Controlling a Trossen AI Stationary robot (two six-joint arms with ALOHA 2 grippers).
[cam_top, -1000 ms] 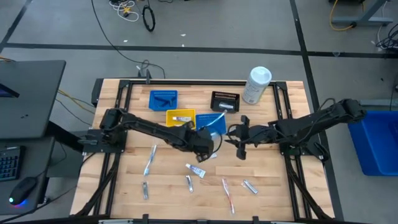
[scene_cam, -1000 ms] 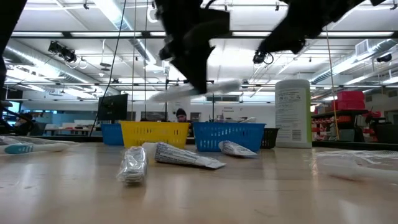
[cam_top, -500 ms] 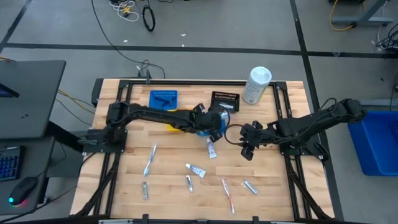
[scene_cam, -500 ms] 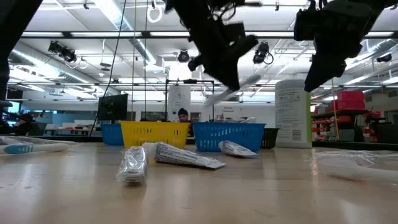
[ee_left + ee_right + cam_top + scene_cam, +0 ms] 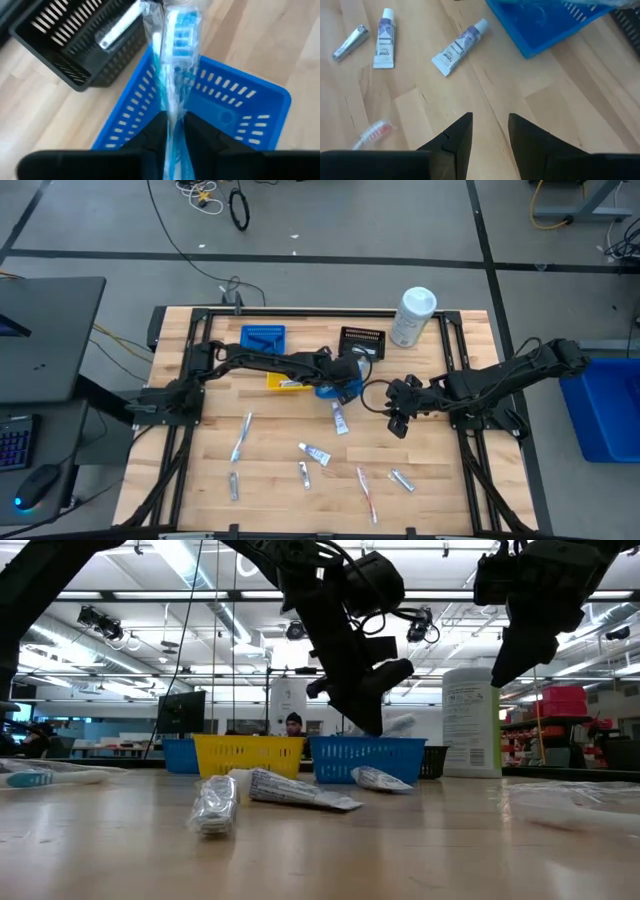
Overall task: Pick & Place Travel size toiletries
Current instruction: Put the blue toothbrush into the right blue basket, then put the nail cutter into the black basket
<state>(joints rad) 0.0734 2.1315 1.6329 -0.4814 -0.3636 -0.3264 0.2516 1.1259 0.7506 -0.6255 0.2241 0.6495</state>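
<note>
Two hands over counter (image 5: 200, 470). Left hand (image 5: 172, 125) above blue bin (image 5: 240, 105), fingers pinched narrow on wrapped blue toothbrush (image 5: 177, 55), brush head sticking out past bin edge toward black bin (image 5: 65, 45); white item lying inside black bin. Right hand (image 5: 490, 131) hovering above bare wood just beside blue bin, fingers parted w/ gap, nothing between. Remaining toiletries scattered on counter: mini tube (image 5: 340, 419) near blue bin, another tube (image 5: 316, 453) nearer front, small silvery tube (image 5: 304, 473) beside it, red toothbrush (image 5: 367, 492), silvery packet (image 5: 402, 479), wrapped toothbrush (image 5: 241, 437) on left half, small dark item (image 5: 234, 485) near front left. Yellow bin (image 5: 285, 374) touching blue bin, holds two tubes. Second blue bin (image 5: 263, 338) farther back. White canister (image 5: 412, 317) upright at rear right corner.
</note>
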